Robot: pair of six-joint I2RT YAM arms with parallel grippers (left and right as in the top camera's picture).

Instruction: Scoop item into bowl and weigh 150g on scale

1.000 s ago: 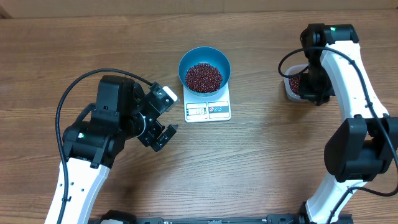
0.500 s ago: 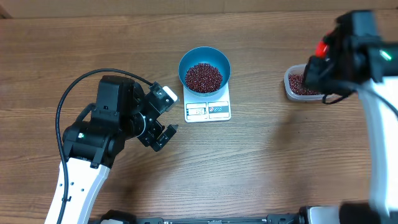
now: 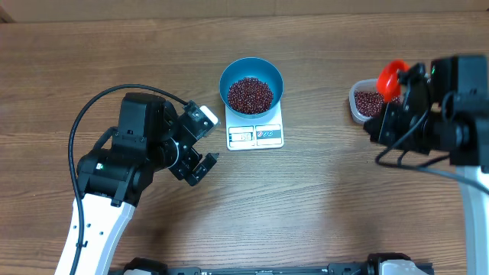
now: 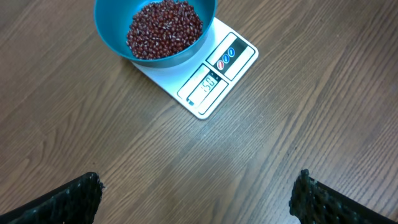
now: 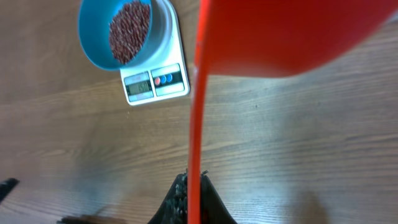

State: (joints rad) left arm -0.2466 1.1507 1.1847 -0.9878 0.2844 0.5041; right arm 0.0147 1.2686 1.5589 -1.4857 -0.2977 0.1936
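1. The beans lie in the bowl, which sits on the scale's rear half.
2. The tub stands on the table, well right of the scale.
3. The scoop hangs by the tub's far right side.

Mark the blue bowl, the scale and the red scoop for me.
blue bowl [image 3: 252,66]: overhead view, bare inner wall behind the beans.
scale [image 3: 255,137]: overhead view, front panel beside the display.
red scoop [image 5: 286,31]: right wrist view, broad red cup.
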